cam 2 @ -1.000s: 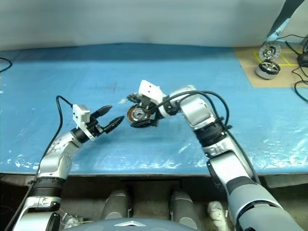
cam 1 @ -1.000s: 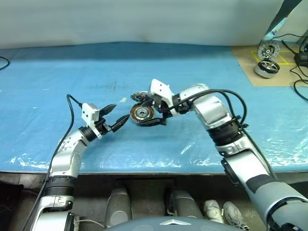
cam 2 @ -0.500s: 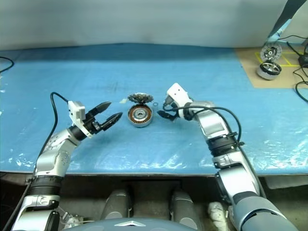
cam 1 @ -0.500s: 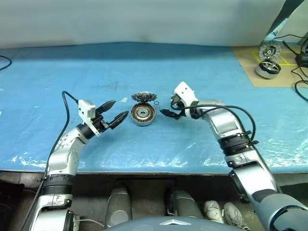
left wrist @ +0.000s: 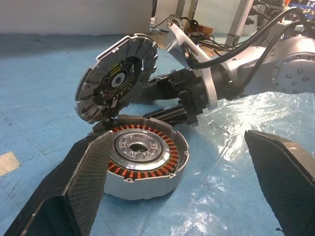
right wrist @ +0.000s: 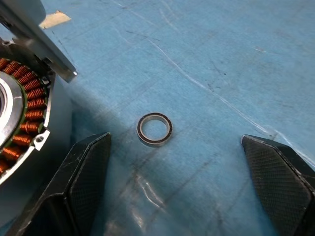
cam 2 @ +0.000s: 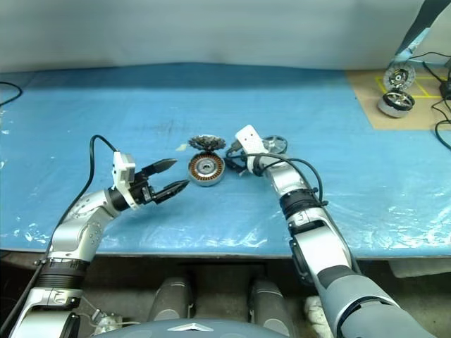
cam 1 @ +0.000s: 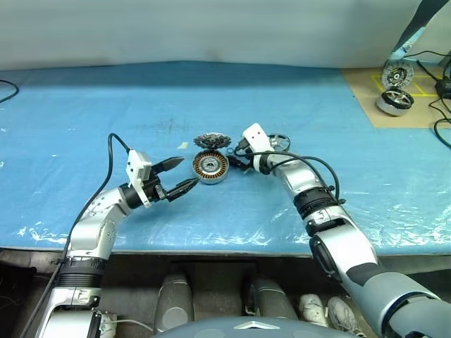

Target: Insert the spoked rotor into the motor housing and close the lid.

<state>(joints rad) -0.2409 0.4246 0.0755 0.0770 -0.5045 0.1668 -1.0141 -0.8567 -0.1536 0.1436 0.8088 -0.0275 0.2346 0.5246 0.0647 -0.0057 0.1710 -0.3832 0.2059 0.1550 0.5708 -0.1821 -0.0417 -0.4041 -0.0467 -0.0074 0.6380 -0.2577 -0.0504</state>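
Lid stands tipped up behind the motor housing, exposing copper windings; both end effectors, left and right, gape empty beside it.

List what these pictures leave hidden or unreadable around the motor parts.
- Spoked rotor: in the eye views the right arm covers its near edge, and it is too small to count spokes.
- Motor housing: in the left wrist view a black finger hides its side; in the right wrist view the edge cuts most of it off.
- Lid: stands tilted; print on its dark centre is unreadable.
- Small ring: too small to make out in the eye views.
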